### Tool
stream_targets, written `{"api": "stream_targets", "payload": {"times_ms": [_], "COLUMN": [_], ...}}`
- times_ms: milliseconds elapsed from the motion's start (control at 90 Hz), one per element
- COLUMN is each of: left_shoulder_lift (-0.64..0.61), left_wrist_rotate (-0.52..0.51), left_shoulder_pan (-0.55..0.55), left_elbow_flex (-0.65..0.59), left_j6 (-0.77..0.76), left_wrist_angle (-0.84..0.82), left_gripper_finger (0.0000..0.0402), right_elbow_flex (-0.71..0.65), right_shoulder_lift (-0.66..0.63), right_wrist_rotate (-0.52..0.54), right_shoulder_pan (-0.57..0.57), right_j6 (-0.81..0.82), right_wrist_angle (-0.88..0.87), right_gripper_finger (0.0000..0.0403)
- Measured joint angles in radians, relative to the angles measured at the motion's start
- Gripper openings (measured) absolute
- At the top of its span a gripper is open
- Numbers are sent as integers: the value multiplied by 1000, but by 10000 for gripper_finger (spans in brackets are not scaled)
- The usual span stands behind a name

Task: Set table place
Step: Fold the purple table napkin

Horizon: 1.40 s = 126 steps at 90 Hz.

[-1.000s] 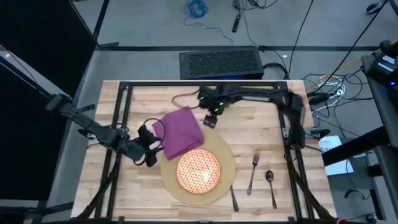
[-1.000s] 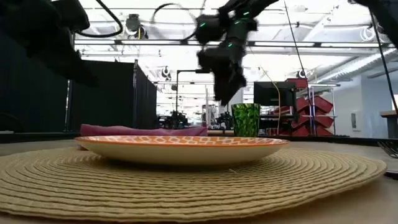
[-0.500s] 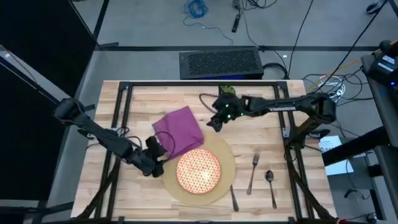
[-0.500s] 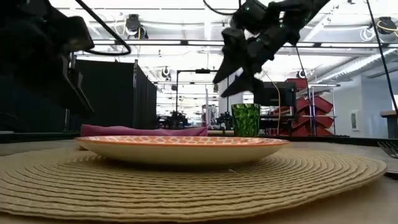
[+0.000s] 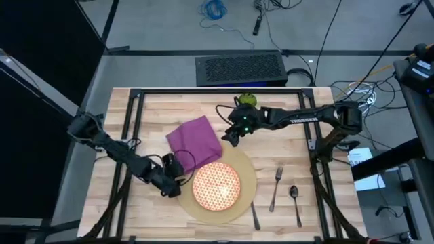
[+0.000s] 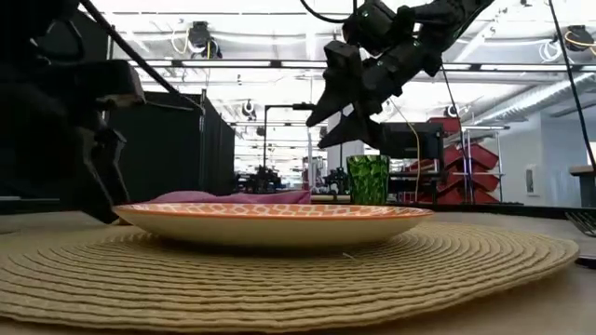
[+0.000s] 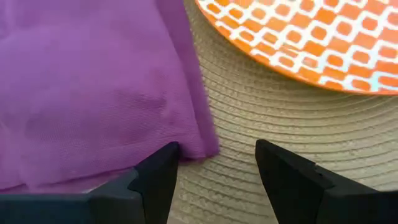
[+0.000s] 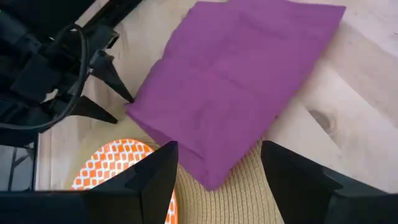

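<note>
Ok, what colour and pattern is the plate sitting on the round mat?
The plate is orange-red with a cream lattice pattern, seen best in the left wrist view.

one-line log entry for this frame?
left gripper: open, low at napkin corner on mat | right gripper: open, above napkin | plate: on mat

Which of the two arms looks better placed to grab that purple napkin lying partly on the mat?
Probably the left. Its open tool is low at the napkin's corner on the mat, one finger right at the cloth's edge. The right tool, also open, hangs higher above the table.
</note>
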Motion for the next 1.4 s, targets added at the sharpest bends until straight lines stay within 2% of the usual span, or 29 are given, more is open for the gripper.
{"api": "stream_targets", "payload": {"times_ms": [300,522,722,956,1400], "left_shoulder_lift": [0,0,0,0,0], "left_wrist_rotate": [-10,-10,-4,-3,-23], "left_shoulder_pan": [32,32,32,32,32], "left_elbow_flex": [0,0,0,0,0], "left_j6": [0,-1,-7,-5,-2], "left_wrist_angle": [-6,-6,-7,-7,-7], "left_gripper_finger": [200,200,200,200,200], "right_elbow_flex": [0,0,0,0,1], "right_shoulder_lift": [124,191,196,202,211], "right_wrist_rotate": [-1,-36,-42,7,72], "right_shoulder_pan": [45,77,98,129,130], "right_j6": [70,121,130,152,151], "right_wrist_angle": [7,113,66,71,79], "right_gripper_finger": [219,219,219,218,174]}}
